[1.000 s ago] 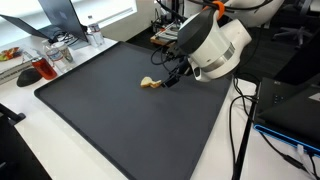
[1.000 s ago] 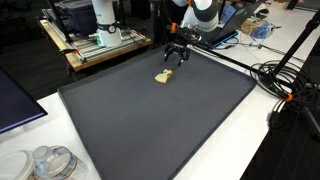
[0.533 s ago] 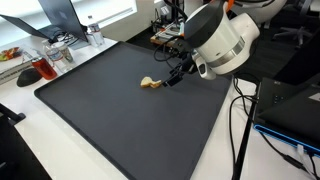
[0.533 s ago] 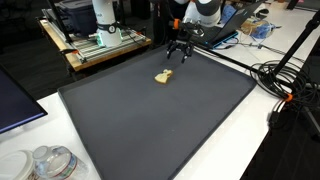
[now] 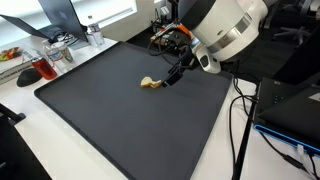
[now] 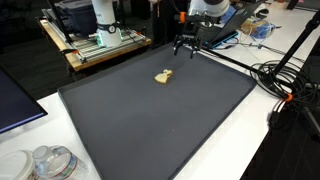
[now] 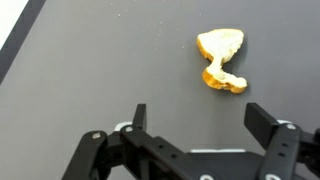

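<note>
The gripper has been climbing through this last second. It was low and right beside the scrap, and now it hangs only a little higher in one exterior view. The scrap hasn't budged and lies in the same spot on the mat, toward the far side. So nothing has been picked up, and I'd call this a pull-away, not a closing-in. From the wrist view, the two fingers stand spread as wide as they go, with only bare grey mat between them. They hold nothing and touch nothing. A little beyond them, off toward one finger, the yellow scrap sits alone and flat, apart from both tips. Further off, in an exterior view, the gripper hovers above and behind it, near the mat's far edge.
</note>
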`<state>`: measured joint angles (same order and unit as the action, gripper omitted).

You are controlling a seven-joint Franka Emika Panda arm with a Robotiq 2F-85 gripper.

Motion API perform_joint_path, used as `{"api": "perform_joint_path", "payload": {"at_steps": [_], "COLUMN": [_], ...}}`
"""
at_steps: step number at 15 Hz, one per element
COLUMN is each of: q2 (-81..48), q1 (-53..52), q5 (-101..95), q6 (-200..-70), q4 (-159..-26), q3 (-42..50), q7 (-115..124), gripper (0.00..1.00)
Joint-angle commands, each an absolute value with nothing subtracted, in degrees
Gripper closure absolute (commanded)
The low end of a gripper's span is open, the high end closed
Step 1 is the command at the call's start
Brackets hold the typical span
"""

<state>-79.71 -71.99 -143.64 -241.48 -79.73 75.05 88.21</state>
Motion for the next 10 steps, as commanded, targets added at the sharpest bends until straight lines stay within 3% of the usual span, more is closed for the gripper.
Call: {"api": "perform_joint_path", "payload": {"at_steps": [1, 10], "q2": [-75.93, -65.99], "q1": [-69.01, -67.01], "q5": [-143.64, -143.65], "q6": [-242.98, -239.48], "q4": [-77.23, -82.05], "q3": [73.67, 68.66], "q7": [85.67, 79.27], "gripper": [0.00, 0.00]}}
